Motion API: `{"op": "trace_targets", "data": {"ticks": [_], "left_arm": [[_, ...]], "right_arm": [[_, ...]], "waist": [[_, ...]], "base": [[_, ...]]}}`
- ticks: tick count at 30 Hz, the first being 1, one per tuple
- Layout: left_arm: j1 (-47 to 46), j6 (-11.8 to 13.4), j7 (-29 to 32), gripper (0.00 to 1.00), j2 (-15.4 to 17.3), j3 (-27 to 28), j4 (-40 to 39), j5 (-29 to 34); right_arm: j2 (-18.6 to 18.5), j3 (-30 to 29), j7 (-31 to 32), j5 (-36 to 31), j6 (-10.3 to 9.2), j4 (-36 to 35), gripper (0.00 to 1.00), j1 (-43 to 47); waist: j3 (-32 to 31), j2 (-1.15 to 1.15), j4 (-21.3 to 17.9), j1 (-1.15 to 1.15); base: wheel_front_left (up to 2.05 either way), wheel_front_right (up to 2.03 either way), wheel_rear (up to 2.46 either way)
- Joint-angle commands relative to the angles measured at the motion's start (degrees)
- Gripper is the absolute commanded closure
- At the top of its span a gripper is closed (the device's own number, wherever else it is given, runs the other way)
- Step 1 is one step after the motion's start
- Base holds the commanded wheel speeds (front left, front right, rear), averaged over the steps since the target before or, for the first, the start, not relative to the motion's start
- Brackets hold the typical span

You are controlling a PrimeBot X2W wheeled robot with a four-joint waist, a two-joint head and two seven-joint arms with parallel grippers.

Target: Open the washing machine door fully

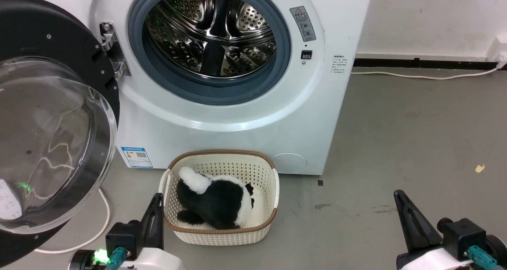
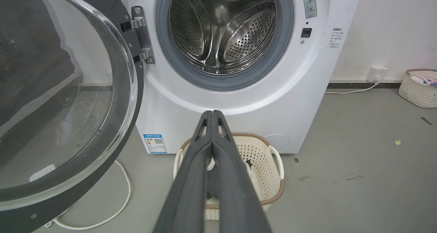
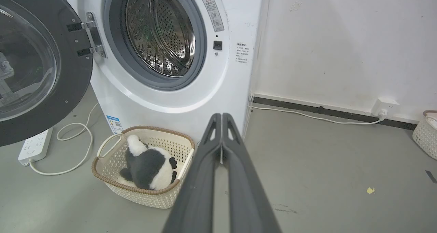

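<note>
Here: left claw (image 1: 159,200) lower left, fingers together, empty | right claw (image 1: 400,198) lower right, together, empty | door (image 1: 51,40) stands wide, upper left.

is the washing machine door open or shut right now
Open, swung wide. The washing machine door hangs on its hinge to the left, clear of the opening; the steel drum and grey gasket are fully exposed.
</note>
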Motion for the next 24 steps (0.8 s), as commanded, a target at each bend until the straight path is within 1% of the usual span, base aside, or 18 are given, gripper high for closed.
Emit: {"op": "trace_targets", "data": {"ticks": [1, 24], "left_arm": [[-0.7, -0.4, 0.2, 1.0, -0.2, 0.4, -0.3, 0.4], [-1.5, -2.1, 2.7, 1.0, -1.8, 2.9, -0.9, 3.0]], "right_arm": [[0.2, 0.1, 0.2, -0.4, 0.03, 0.2, 1.0, -1.2], [0.2, 0.7, 2.9, -1.1, 0.04, 0.8, 1.0, -2.7]], "waist": [[0.0, 0.0, 0.0, 0.0], [0.2, 0.0, -0.6, 0.0]], "base": [[0.0, 0.0, 0.0], [0.0, 0.0, 0.0]]}}
